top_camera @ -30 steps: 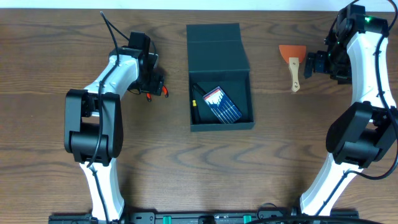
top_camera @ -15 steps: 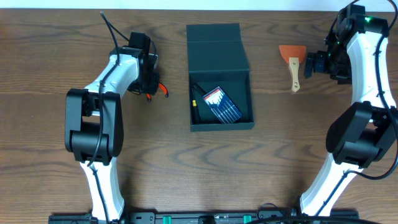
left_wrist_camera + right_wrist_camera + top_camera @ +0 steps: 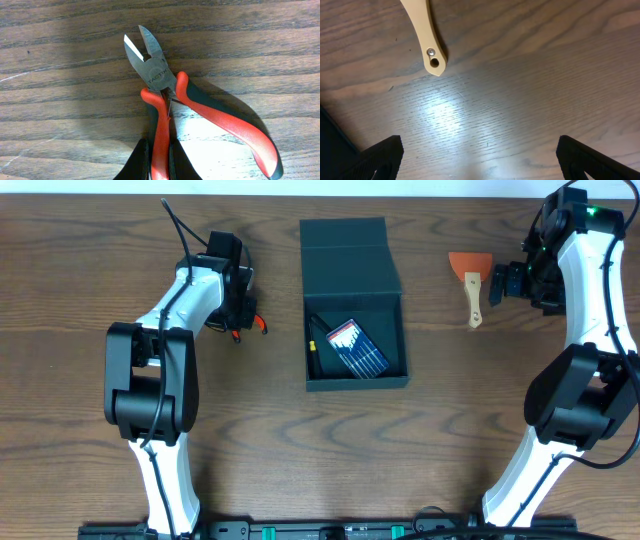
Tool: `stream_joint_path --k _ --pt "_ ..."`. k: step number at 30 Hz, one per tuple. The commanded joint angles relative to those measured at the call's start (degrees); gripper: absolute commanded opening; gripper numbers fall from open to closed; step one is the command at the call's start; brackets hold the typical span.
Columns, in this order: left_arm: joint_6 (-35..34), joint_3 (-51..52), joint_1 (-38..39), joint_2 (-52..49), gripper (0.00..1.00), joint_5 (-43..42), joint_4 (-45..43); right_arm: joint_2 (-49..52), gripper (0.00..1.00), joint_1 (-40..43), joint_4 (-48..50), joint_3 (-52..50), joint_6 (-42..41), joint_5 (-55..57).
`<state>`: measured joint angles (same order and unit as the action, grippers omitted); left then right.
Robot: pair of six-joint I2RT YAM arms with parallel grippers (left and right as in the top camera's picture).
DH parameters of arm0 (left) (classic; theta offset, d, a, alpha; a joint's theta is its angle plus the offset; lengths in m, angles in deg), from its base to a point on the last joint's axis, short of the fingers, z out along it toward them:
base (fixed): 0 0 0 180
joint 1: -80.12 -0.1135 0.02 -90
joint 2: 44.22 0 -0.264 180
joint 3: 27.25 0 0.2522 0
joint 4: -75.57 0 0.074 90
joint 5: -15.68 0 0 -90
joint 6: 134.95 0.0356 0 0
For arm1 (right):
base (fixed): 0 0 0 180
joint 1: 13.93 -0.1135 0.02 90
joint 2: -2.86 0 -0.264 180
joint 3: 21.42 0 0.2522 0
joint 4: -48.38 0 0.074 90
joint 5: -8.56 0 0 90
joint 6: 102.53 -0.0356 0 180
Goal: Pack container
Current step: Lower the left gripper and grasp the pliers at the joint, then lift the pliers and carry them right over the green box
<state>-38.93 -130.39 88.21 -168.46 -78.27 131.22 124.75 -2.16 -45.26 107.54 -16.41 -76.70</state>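
Here the container (image 3: pixel 350 260) lies right of the left gripper (image 3: pixel 242 323) clamping pliers (image 3: pixel 156 76).

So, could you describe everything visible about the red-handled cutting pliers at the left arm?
The cutting pliers appear to lie flat on the wooden table, left of the container and apart from it. The grey steel blades, slightly parted, point away from the wrist camera, and lettering is stamped at the pivot. The two handles are red with black grip and are spread apart. The left pincer is shut on one handle; the other handle sticks out free.
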Motion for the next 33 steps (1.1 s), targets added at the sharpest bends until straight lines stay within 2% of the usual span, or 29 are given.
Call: stream_joint_path --k 1,10,23,29,33 --pt "-0.7 1.0 0.2 -2.9 0.06 -1.9 0.7 0.1 0.99 0.2 -0.1 -0.1 0.3 0.2" --pt "-0.7 -0.3 0.2 0.9 0.05 -2.1 1.3 0.1 0.99 0.2 -0.1 -0.1 0.3 0.2" --pt "-0.7 -2.1 0.8 18.9 0.06 -2.1 1.5 0.1 0.99 0.2 -0.1 -0.1 0.3 0.2" --pt "-0.7 -2.1 6.1 24.2 0.06 -2.1 1.9 0.1 0.99 0.2 -0.1 -0.1 0.3 0.2" --pt "1.3 -2.1 12.4 24.6 0.06 -3.7 1.7 0.1 0.99 0.2 -0.1 -0.1 0.3 0.2"
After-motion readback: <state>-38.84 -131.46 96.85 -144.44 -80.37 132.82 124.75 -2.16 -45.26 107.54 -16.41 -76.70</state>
